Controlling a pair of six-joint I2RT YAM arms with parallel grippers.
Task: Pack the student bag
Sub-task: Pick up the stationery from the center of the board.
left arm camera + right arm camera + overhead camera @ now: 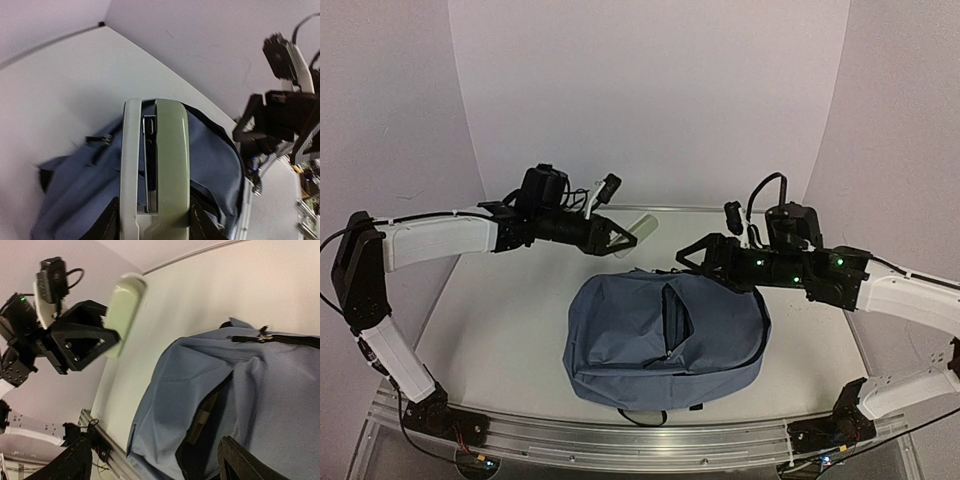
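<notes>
A dusty-blue soft fabric student bag (640,345) lies flat on the white table (500,330), just toward 6 o'clock from its centre in the overhead view. Its main zip opening (678,315) gapes dark, running from the bag's 12 o'clock edge down toward its middle, the flap folded back. The right wrist view shows something tan inside the gap. A black zip line (280,338) crosses the fabric, and a black strap loop (642,415) pokes out at 6 o'clock.
</notes>
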